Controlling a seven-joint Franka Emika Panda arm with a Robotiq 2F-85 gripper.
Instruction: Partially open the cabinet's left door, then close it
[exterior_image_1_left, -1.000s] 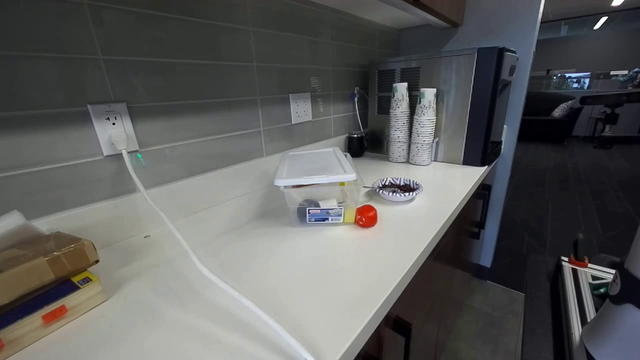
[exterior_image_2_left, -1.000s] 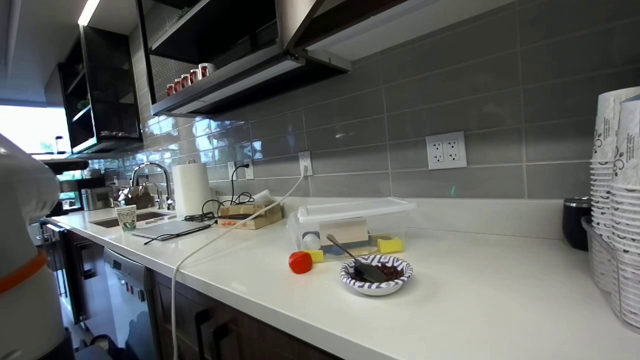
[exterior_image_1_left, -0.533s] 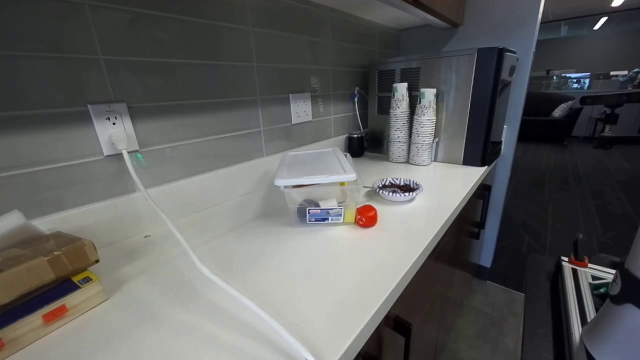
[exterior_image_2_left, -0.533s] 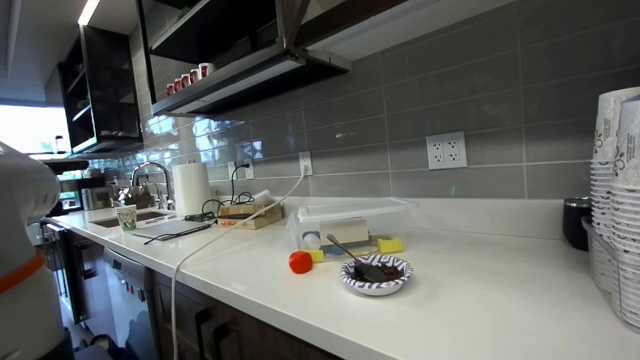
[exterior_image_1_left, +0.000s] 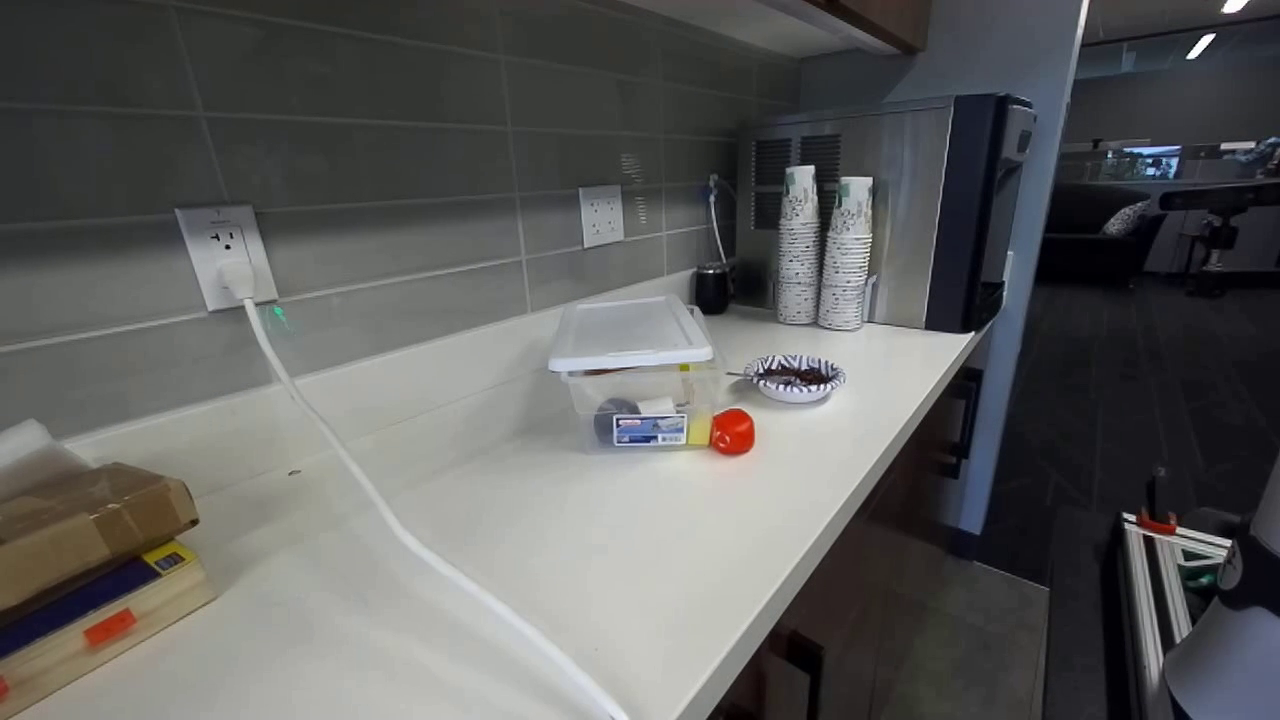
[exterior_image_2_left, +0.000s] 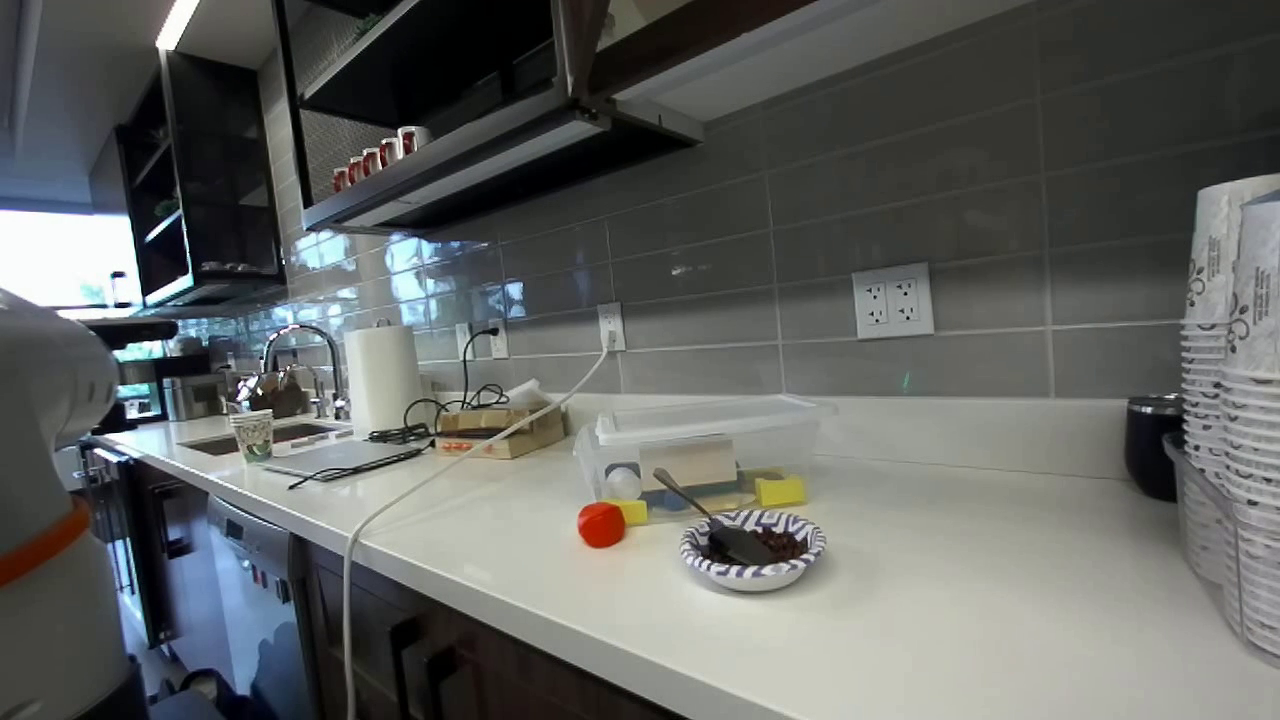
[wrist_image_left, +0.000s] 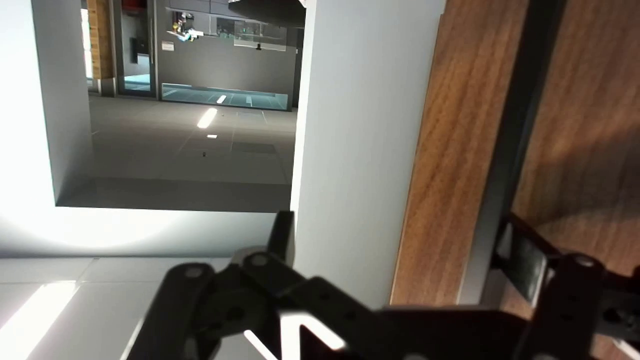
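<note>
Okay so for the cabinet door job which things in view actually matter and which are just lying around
For the job: overhead cabinet, hand.

Just lying about: lidded plastic bin, red thing, bowl, stacked cups, paper towels, cardboard box.

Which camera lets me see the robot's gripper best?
The wrist view, because it shows the gripper close up, its black fingers spread wide apart. Both exterior views show none of the gripper, only part of the arm at the picture's edge.

Both exterior views: I look obliquely along worktop (exterior_image_1_left: 640, 530), opposite ways, sharing lidded box (exterior_image_2_left: 690, 425). My wrist view: inverted, close beside cabinet (wrist_image_left: 452, 165).
</note>
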